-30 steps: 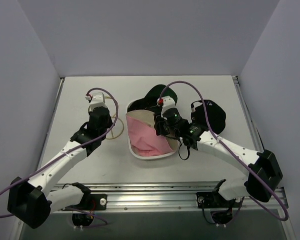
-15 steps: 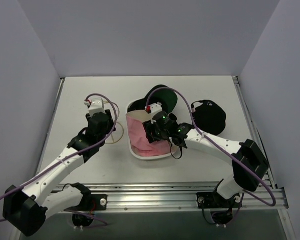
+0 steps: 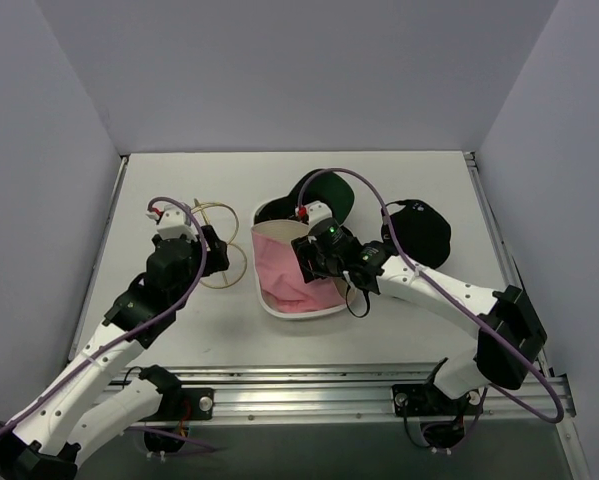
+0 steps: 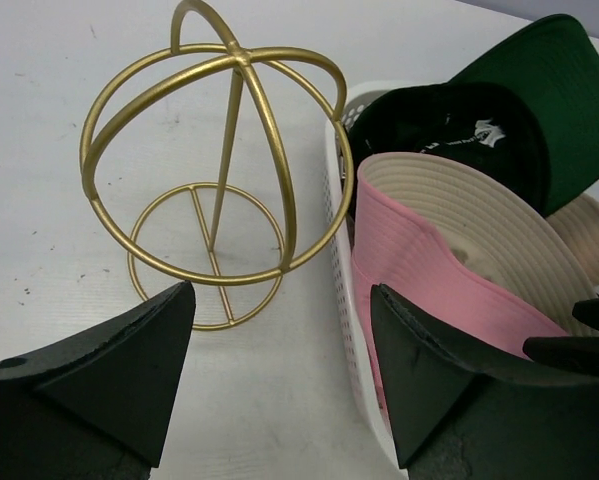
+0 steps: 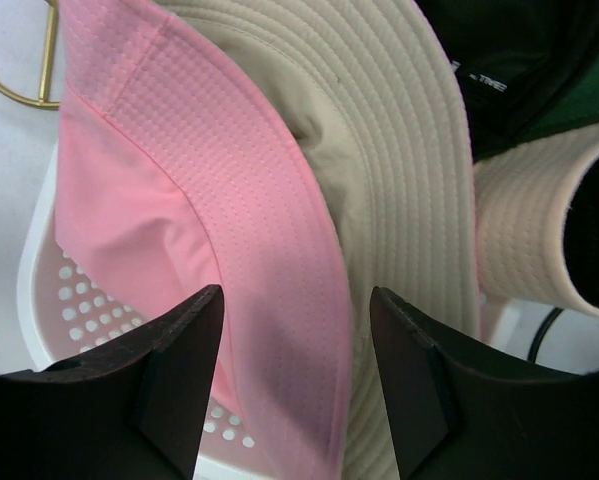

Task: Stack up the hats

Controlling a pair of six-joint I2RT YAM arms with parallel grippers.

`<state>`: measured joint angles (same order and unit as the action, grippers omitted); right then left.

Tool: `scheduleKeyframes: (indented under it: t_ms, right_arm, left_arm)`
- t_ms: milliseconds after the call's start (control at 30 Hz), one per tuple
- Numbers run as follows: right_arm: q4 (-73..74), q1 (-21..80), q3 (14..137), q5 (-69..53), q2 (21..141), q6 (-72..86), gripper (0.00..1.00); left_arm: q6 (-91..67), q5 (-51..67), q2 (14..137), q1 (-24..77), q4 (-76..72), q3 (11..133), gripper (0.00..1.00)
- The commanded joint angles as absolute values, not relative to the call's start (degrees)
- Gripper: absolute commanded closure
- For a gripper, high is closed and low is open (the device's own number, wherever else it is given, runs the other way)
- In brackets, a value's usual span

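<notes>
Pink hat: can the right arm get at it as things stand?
Probably yes. The right gripper is open just above the brim of the pink hat, fingers either side. Nothing covers it, and the beige is its own inner side.

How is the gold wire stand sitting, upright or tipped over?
Upright. In the left wrist view the gold wire stand has its round foot flat on the table, stem rising to the hoops above.

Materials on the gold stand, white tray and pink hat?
Gold stand: looks like bent metal wire with a shiny gold finish; glints run along the rods. White tray: likely moulded plastic, smooth and matte, with rows of round holes. Pink hat: soft woven fabric, matte, with a fine waffle texture and stitched seams; the fibre can't be told.
</notes>
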<state>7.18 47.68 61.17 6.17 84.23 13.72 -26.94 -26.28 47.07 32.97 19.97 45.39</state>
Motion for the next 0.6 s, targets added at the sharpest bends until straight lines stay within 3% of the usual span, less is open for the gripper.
scheduleKeyframes:
  t_ms: [0, 567]
  right_arm:
    - [11.6, 47.6, 62.2, 10.2, 81.4, 14.5, 0.44]
    - [10.9, 47.0, 59.8, 5.2, 83.9, 13.9, 0.44]
  left_arm:
    - [-28.1, -21.9, 44.4, 33.1, 20.7, 47.9, 0.20]
    - [-28.8, -14.9, 43.6, 33.1, 16.7, 47.3, 0.19]
